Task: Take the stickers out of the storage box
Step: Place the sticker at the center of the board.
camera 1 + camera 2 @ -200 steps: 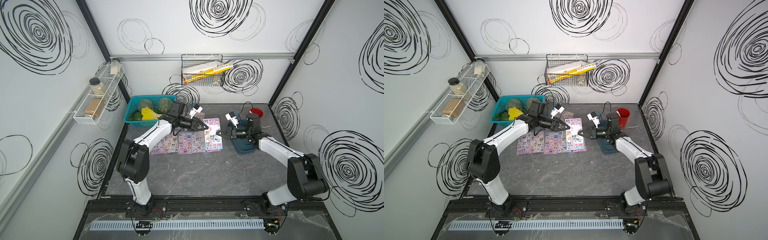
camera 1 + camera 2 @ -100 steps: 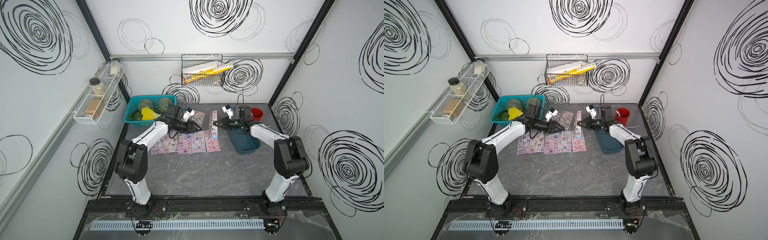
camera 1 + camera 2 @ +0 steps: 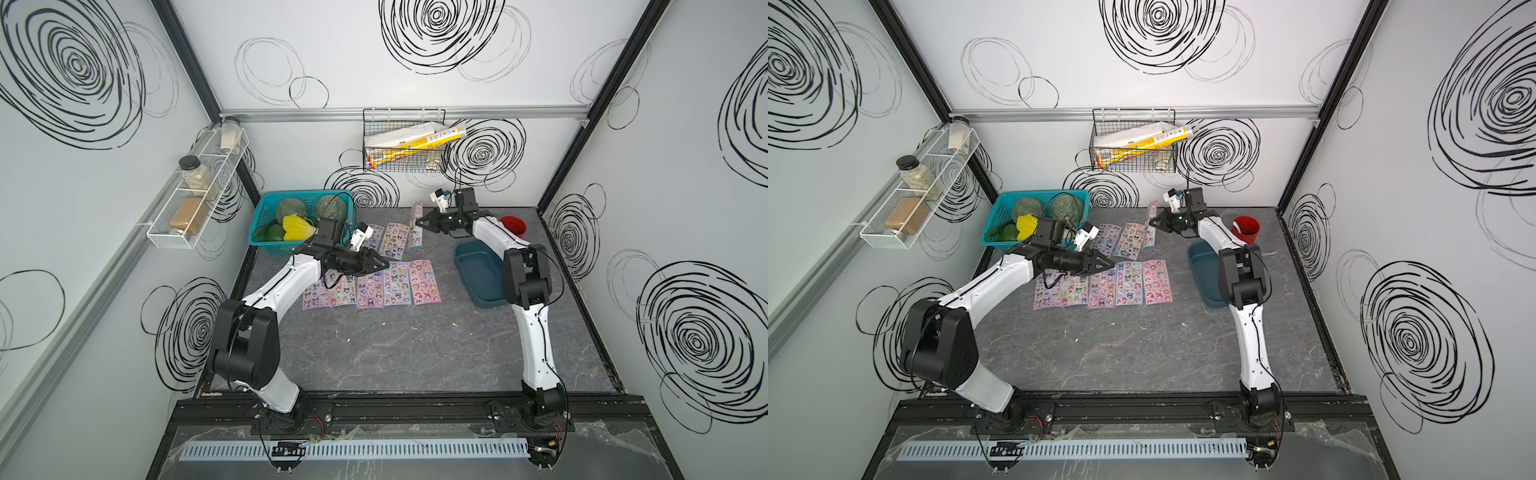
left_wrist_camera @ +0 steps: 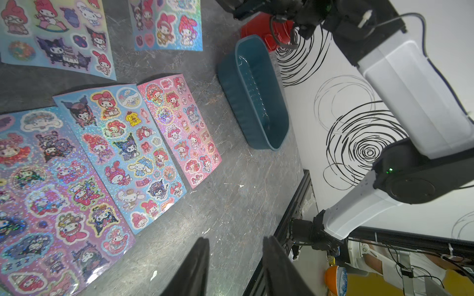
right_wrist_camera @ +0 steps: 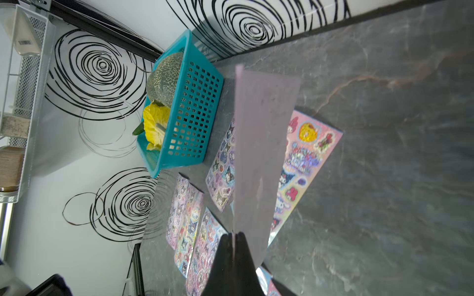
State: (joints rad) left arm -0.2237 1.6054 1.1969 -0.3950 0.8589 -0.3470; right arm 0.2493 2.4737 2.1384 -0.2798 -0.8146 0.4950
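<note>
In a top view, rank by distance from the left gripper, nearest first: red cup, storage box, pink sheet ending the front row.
1. pink sheet, just right of the left gripper.
2. storage box, farther right.
3. red cup, back right corner.

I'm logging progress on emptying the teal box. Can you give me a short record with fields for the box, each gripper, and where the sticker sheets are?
storage box: no sheet visible inside
right gripper: shut on one sheet, held upright near the back of the table
left gripper: open, empty, above the laid-out sheets
front row: five sheets lying flat, side by side
back row: two sheets lying flat, beside the blue basket
</note>
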